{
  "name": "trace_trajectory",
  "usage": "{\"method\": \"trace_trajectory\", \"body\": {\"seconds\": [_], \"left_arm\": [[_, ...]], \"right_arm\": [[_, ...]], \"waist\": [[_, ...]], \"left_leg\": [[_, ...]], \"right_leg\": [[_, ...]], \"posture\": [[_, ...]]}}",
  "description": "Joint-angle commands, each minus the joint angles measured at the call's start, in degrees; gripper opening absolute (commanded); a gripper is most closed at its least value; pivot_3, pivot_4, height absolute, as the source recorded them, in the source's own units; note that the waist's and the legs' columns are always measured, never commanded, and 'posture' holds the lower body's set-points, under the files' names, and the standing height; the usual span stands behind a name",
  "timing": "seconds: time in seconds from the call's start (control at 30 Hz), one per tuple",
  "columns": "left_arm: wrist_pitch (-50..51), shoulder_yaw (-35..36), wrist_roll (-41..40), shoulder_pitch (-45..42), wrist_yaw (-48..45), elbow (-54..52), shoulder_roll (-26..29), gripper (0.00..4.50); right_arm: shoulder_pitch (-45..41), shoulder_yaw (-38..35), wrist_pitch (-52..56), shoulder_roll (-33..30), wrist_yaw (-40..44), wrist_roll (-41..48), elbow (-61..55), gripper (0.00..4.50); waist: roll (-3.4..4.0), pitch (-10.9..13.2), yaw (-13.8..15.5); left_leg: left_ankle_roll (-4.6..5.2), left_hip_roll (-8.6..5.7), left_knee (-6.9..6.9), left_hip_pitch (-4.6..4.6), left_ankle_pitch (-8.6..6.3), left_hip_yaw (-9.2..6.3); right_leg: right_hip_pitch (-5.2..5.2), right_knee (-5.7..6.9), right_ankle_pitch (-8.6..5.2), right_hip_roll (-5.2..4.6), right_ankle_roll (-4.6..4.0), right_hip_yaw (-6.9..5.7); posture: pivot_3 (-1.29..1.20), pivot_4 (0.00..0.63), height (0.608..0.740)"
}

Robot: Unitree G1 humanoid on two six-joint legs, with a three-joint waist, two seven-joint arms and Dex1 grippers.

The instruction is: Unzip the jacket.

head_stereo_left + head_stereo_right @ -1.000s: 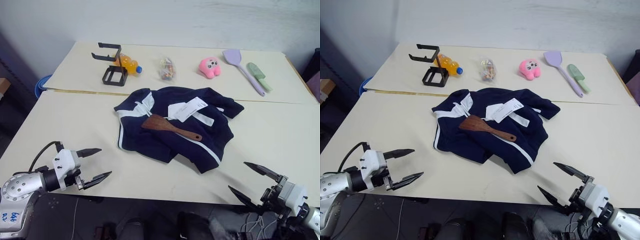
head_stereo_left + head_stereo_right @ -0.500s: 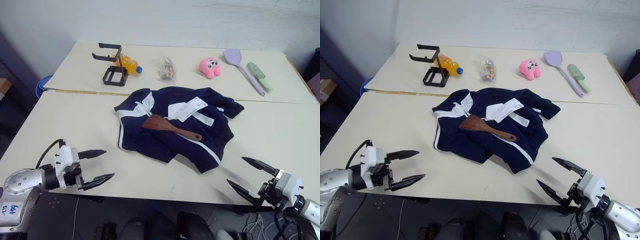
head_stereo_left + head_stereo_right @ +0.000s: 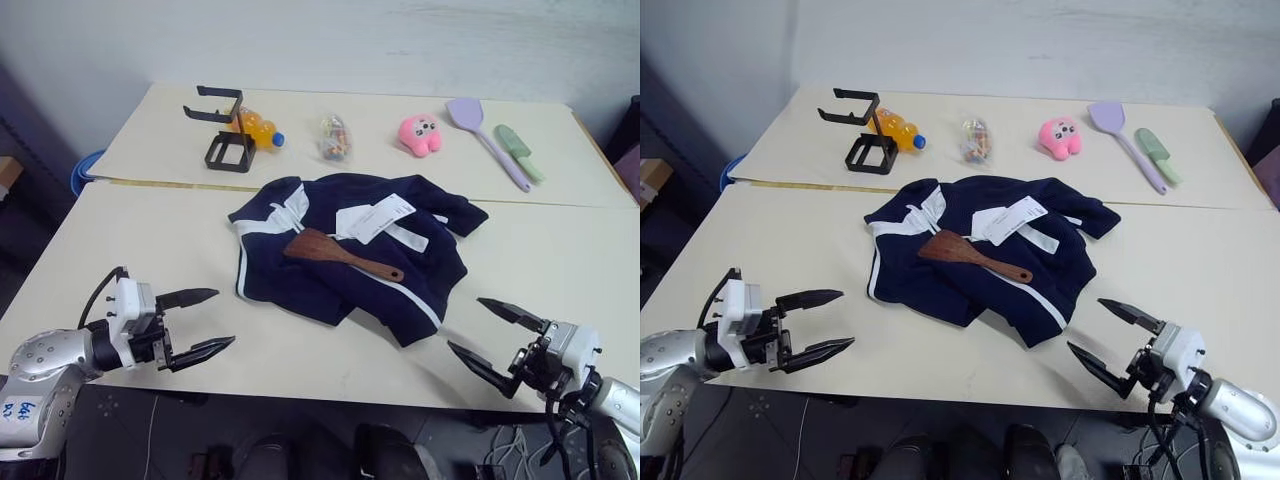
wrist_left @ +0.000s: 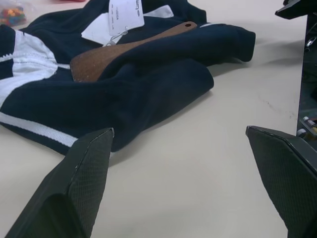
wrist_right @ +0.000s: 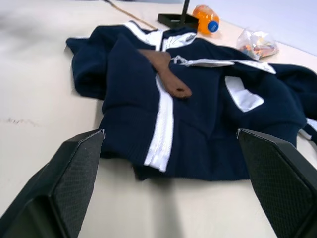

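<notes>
Navy track jacket (image 3: 350, 250) lay crumpled mid-bench, wooden spatula (image 3: 340, 254) on top, white zipper (image 5: 161, 131) running near-right toward far-left. Both end effectors gaped empty at near edge: left (image 3: 198, 322), right (image 3: 492, 335). Right looked nearer the zipper's end.

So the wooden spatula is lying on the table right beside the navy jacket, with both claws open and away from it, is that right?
Not quite: the wooden spatula lies on top of the navy jacket, not beside it on the table, as the left eye view shows. The rest holds: the left claw and right claw are both open and away from it.
</notes>
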Motion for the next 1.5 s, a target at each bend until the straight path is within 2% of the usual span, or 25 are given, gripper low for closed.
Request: {"method": "trace_trajectory", "body": {"seconds": [0.03, 0.13, 0.23, 0.37, 0.47, 0.57, 0.63, 0.77, 0.83, 1.0, 1.13, 1.4, 1.5], "left_arm": [[1.2, 1.1, -1.8, -0.6, 0.6, -1.9, -0.1, 4.5], [3.5, 0.8, -3.2, -1.4, 1.2, -2.4, -0.2, 4.5], [4.3, -0.4, -3.2, -3.5, 1.9, -1.9, -0.9, 4.5], [4.8, -2.2, -2.6, -6.1, 1.8, -0.8, -1.9, 4.5], [5.0, -3.3, -2.6, -7.6, 1.8, -0.7, -2.7, 4.5], [4.6, -4.6, -2.1, -8.6, 2.2, -0.9, -3.8, 4.5], [4.5, -5.1, -1.8, -9.1, 2.5, -0.8, -4.4, 4.5], [4.4, -5.9, -1.4, -8.7, 3.2, -1.5, -5.3, 4.5], [4.3, -6.0, -1.3, -8.3, 3.4, -1.8, -5.6, 4.5], [4.1, -6.2, -0.9, -8.3, 4.0, -1.8, -6.0, 4.5], [3.8, -6.6, -0.6, -8.1, 4.0, -1.8, -6.3, 4.5], [3.2, -7.5, -0.1, -8.6, 4.4, -1.6, -6.8, 4.5], [3.5, -8.3, 0.0, -9.5, 4.5, -1.3, -7.1, 4.5]], "right_arm": [[-2.0, -0.3, 4.3, -2.0, -0.9, 3.4, -4.6, 4.47], [-7.2, 2.5, 16.4, -5.2, -3.1, 8.9, -8.9, 4.47], [-18.6, 8.3, 32.8, -8.9, -7.6, 13.1, -9.8, 4.47], [-34.1, 16.5, 49.4, -9.7, -10.2, 13.5, -4.0, 4.47], [-42.5, 20.9, 56.9, -8.3, -10.1, 12.3, 1.7, 4.47], [-51.2, 27.8, 60.5, -6.9, -8.0, 7.4, 8.9, 4.47], [-54.5, 29.2, 62.7, -5.4, -7.6, 6.2, 13.6, 4.47], [-57.5, 32.7, 62.8, -5.4, -3.2, 2.1, 19.6, 3.69], [-58.2, 35.3, 64.2, -6.7, 0.9, 1.0, 20.3, 3.69], [-60.6, 35.2, 67.3, -5.0, 4.3, 0.4, 25.1, 3.69], [-62.0, 32.8, 69.5, -2.5, 5.5, 1.9, 27.2, 2.88], [-60.2, 28.3, 69.1, -3.4, 9.3, 3.1, 27.3, 0.14], [-57.9, 22.5, 67.3, -4.5, 10.0, 5.4, 25.1, 0.06]], "waist": [[0.01, 0.0, -0.1], [0.01, 0.0, -0.1], [0.01, 0.0, -0.2], [0.04, 0.0, -0.2], [0.03, 0.0, 0.1], [0.04, 0.0, -0.2], [0.03, 0.0, -0.2], [0.01, 0.0, 0.1], [0.01, 0.0, 0.0], [-0.01, 0.0, -0.1], [0.0, 0.0, -0.2], [0.0, 0.0, -0.1], [0.0, 0.0, 0.1]], "left_leg": [[0.0, 0.01, 0.0, 0.0, 0.0, 0.01], [0.01, 0.02, 0.0, 0.0, 0.0, 0.02], [0.03, 0.02, 0.06, -0.02, 0.02, 0.04], [-0.05, 0.07, 0.09, -0.07, 0.04, -0.02], [-0.05, 0.07, 0.08, -0.26, 0.04, -0.16], [0.09, -0.08, 0.12, -0.45, 0.01, -0.08], [0.19, -0.21, 0.12, -0.55, 0.03, -0.06], [0.32, -0.37, 0.2, -1.0, 0.07, -0.17], [0.38, -0.44, 0.28, -1.17, 0.11, -0.14], [0.45, -0.44, 0.58, -1.17, 0.14, -0.05], [0.47, -0.38, 0.81, -1.14, 0.18, -0.03], [0.44, -0.38, 0.82, -1.17, 0.16, -0.04], [0.44, -0.4, 0.83, -1.18, 0.16, -0.05]], "right_leg": [[0.0, 0.0, 0.0, 0.02, 0.0, 0.0], [-0.01, 0.01, 0.0, 0.02, 0.0, 0.02], [-0.03, 0.01, 0.0, -0.01, 0.0, 0.07], [-0.14, 0.1, -0.03, -0.01, -0.06, 0.0], [-0.21, 0.21, -0.05, 0.02, -0.11, -0.2], [-0.33, 0.2, -0.03, 0.0, -0.07, -0.25], [-0.41, 0.2, -0.01, 0.06, -0.02, -0.37], [-0.73, 0.25, 0.04, 0.11, 0.07, -0.57], [-0.86, 0.26, 0.11, 0.11, 0.2, -0.67], [-0.75, 0.26, 0.23, 0.1, 0.41, -0.62], [-0.72, 0.46, 0.25, 0.07, 0.44, -0.56], [-0.82, 0.56, 0.24, 0.05, 0.42, -0.51], [-0.81, 0.56, 0.24, 0.02, 0.42, -0.51]], "posture": [[0.0, 0.15, 0.74], [0.0, 0.15, 0.74], [0.0, 0.15, 0.74], [0.0, 0.15, 0.74], [0.0, 0.15, 0.74], [0.0, 0.15, 0.74], [0.0, 0.15, 0.74], [0.0, 0.15, 0.74], [0.0, 0.15, 0.74], [0.0, 0.15, 0.74], [0.0, 0.15, 0.74], [0.0, 0.15, 0.74], [0.0, 0.15, 0.74]]}}
